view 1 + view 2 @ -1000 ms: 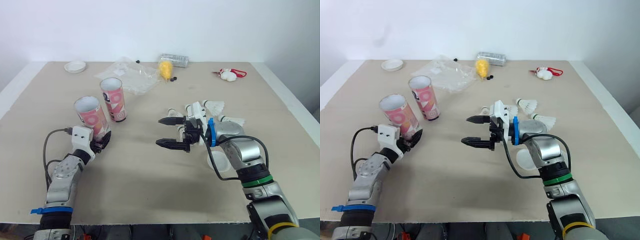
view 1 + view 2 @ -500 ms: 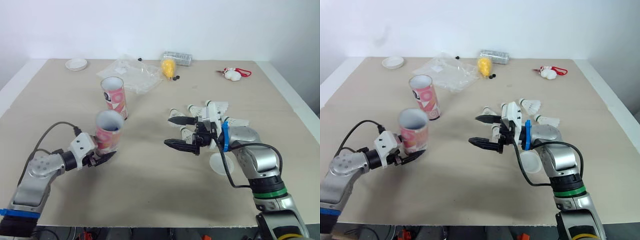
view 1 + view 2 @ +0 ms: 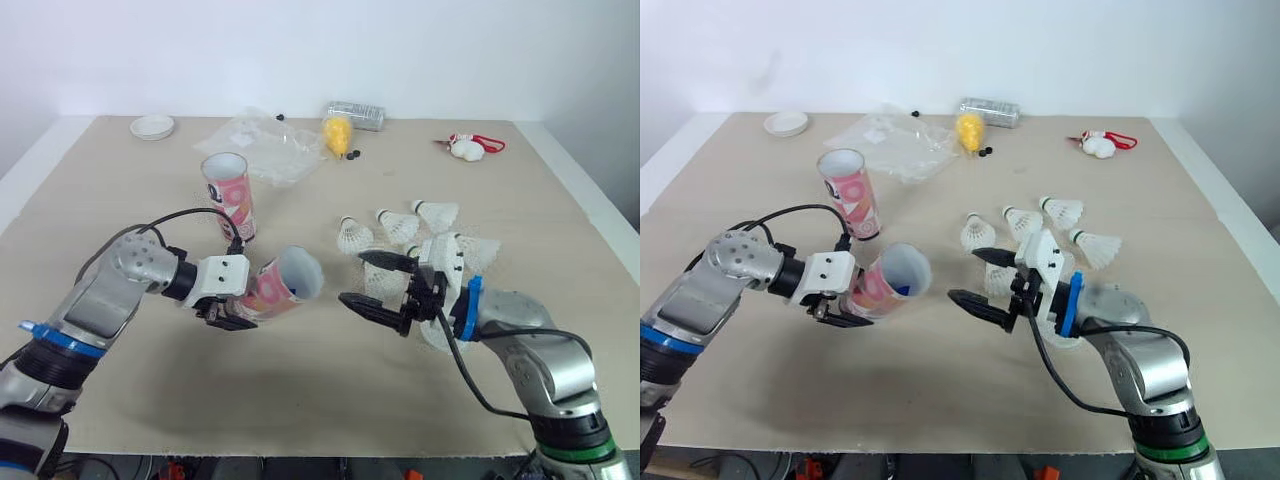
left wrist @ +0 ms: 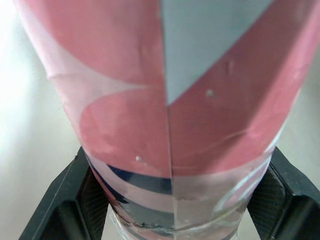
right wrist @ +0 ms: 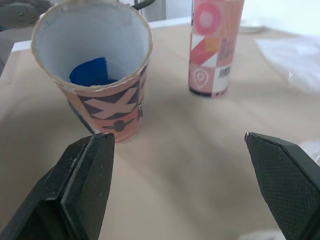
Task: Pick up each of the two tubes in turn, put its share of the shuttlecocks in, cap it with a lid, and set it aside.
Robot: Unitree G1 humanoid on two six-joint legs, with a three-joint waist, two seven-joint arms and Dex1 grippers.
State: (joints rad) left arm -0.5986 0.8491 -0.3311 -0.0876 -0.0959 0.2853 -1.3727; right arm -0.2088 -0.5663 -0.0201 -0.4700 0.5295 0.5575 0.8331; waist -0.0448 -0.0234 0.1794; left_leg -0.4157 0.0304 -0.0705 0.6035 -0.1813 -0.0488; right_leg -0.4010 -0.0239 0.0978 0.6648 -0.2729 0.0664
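Note:
My left gripper (image 3: 240, 300) is shut on a pink patterned tube (image 3: 278, 285), near its base. It holds the tube tipped over with the open mouth facing my right gripper (image 3: 352, 278). The left wrist view shows the tube (image 4: 170, 100) clamped between both fingers (image 4: 70, 200). The right gripper is open with nothing in it, a short way from the tube's mouth (image 5: 92, 55). A second pink tube (image 3: 228, 195) stands upright farther back. Several white shuttlecocks (image 3: 400, 222) lie behind the right gripper. A white lid (image 3: 435, 335) lies under the right wrist.
Another white lid (image 3: 153, 127) sits at the far left corner. A clear plastic bag (image 3: 265, 150), a yellow object (image 3: 333, 132), a clear box (image 3: 355, 115) and a red-and-white item (image 3: 468, 148) lie along the back of the table.
The left gripper has carried its tube rightward and tipped it so the mouth faces the right gripper. The right gripper has drawn back toward the front, still open.

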